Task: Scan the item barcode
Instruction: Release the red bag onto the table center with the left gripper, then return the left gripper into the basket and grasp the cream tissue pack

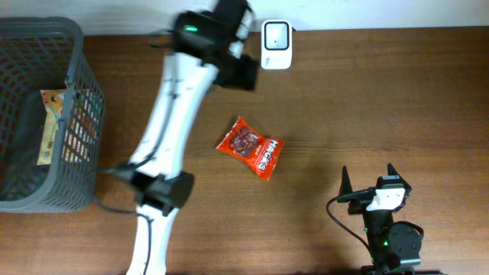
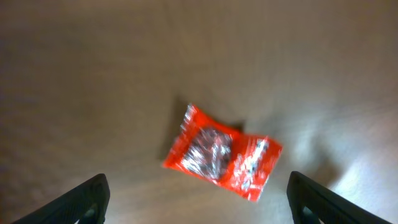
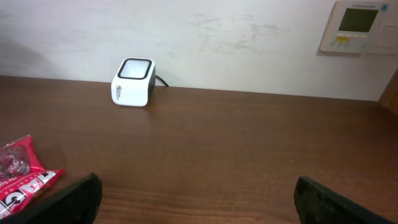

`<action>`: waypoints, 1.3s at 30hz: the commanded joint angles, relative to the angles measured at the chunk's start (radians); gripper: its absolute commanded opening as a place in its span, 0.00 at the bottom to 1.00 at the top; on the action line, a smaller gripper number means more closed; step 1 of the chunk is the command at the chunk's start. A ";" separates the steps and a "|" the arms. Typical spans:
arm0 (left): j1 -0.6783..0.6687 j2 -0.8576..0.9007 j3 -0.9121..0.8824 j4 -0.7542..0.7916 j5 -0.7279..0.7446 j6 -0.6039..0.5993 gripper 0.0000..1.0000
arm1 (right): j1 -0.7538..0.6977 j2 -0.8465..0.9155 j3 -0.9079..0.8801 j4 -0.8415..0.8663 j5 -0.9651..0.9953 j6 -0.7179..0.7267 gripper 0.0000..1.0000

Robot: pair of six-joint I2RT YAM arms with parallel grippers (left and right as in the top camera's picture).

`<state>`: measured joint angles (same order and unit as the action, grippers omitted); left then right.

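Brown wood fills most of my view: the table (image 1: 367, 99) is bare across its middle and right, so I have plenty of room to swing. The grey basket (image 1: 76, 46) crowds the left edge. My left arm (image 1: 172, 114) stretches toward the back edge by the wall, and the left gripper (image 2: 198, 186) hangs released and empty over the red snack packet (image 1: 250, 147), which lies flat mid-table, near the white scanner (image 1: 276, 34) but apart from it. The right gripper (image 3: 199, 202) waits at the near edge, fingers parted on nothing. I judge the scan unfinished: the red packet has been let go, and my left arm goes on to the basket next.
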<state>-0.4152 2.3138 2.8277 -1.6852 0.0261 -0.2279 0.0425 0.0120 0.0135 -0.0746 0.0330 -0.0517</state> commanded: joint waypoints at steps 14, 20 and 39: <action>0.617 -0.405 0.079 -0.003 -0.233 0.004 0.99 | -0.005 -0.006 -0.008 -0.004 0.005 0.007 0.98; 0.839 -0.362 0.025 0.002 -0.171 0.003 1.00 | -0.005 -0.006 -0.008 -0.004 0.005 0.007 0.98; 0.929 0.058 -0.042 -0.003 -0.093 0.009 0.93 | -0.005 -0.006 -0.008 -0.004 0.005 0.007 0.98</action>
<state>0.5121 2.3272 2.8071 -1.6836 -0.0776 -0.2279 0.0425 0.0120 0.0135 -0.0746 0.0330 -0.0521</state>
